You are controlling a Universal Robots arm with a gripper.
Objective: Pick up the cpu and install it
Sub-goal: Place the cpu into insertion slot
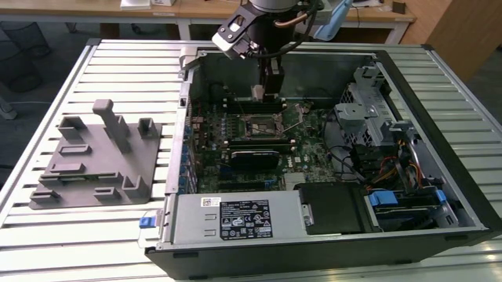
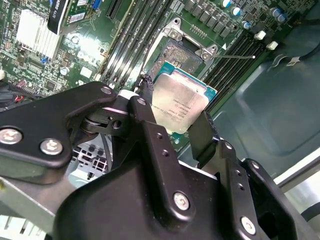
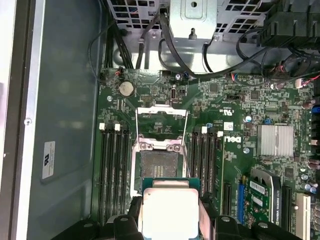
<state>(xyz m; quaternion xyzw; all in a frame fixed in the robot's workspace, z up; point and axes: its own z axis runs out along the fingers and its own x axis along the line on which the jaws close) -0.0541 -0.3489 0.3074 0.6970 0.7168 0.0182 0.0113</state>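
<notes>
Square cpu [image 2: 179, 106], silver-grey top, thin teal border, pinched between black jaws, above open socket [image 3: 157, 167]

The exterior view looked down at a slant from well back. It took in the whole open computer case [image 1: 462, 176] on the slatted table [image 1: 47, 235], with the arm [image 1: 271, 23] at twelve o'clock of the case and a grey block [image 1: 94, 164] at nine o'clock. The first wrist view faced straight down on the motherboard [image 3: 225, 130] from close above. The second wrist view sat closer and looked slantwise across the gripper [image 2: 175, 117]. All three shared the open socket [image 1: 259, 124]; both wrist views shared the gripped cpu [image 3: 169, 215].
</notes>
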